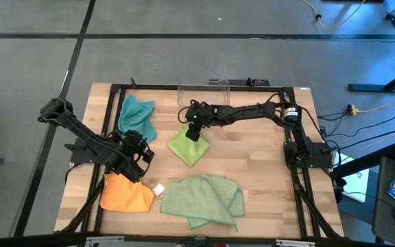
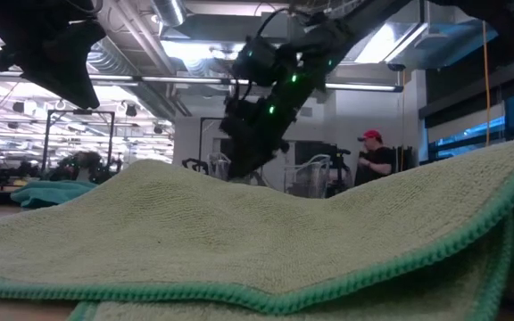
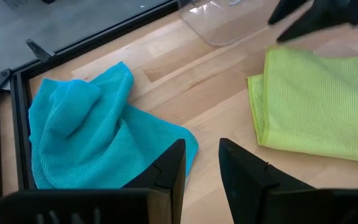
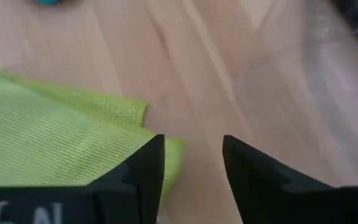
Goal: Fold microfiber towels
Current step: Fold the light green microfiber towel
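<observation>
Right end effector [image 1: 193, 132] is seen in the upper middle of the high view, over the upper corner of the lime green towel [image 1: 188, 147]; in its wrist view the fingers are parted with bare wood between them and nothing gripped, so the corner is judged released after a fold. Left end effector [image 1: 137, 154] is held at centre left, fingers slightly apart, grasping nothing, between the teal towel [image 1: 136, 115] above and the orange towel [image 1: 125, 195] below. The pale sage green towel [image 1: 203, 197] is spread rumpled at lower centre. The clear bin [image 1: 204, 91] sits at the top edge of the tabletop [image 1: 266, 165]; open wood is left to the right.
</observation>
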Controlling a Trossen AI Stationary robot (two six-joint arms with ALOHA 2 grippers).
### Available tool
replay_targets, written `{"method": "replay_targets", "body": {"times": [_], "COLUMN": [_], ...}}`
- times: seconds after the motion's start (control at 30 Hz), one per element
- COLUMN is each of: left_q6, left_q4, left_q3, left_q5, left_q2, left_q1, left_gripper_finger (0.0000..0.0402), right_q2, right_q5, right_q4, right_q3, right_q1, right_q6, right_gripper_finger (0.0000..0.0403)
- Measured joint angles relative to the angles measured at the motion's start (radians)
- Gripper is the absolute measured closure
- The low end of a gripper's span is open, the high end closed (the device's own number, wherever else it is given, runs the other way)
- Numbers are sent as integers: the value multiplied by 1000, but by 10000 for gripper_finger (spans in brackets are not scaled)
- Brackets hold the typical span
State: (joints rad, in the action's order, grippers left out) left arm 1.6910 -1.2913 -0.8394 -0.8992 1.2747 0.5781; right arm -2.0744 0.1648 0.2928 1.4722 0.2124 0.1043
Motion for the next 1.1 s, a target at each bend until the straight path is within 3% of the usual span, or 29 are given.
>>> {"method": "replay_targets", "body": {"times": [0.13, 0.2, 0.37, 0.5, 0.67, 1.1], "left_q6": [0, 0, 0, 0, 0, 0], "left_q4": [3, 3, 3, 3, 3, 3], "left_q3": [0, 0, 0, 0, 0, 0], "left_q5": [3, 3, 3, 3, 3, 3], "left_q2": [0, 0, 0, 0, 0, 0], "left_q1": [0, 0, 0, 0, 0, 0], "left_gripper_finger": [313, 313, 313, 313, 313, 313], "right_q2": [71, 93, 91, 90, 89, 79], "right_q5": [-8, -63, -201, -159, -136, -105], "right_q4": [116, 133, -15, -90, -90, -86], "right_q3": [1, -28, -127, -171, -180, -272], "right_q1": [-5, -16, -48, -88, -128, -136], "right_q6": [19, 20, 17, 9, -8, 101], "right_gripper_finger": [229, 229, 238, 288, 388, 399]}}
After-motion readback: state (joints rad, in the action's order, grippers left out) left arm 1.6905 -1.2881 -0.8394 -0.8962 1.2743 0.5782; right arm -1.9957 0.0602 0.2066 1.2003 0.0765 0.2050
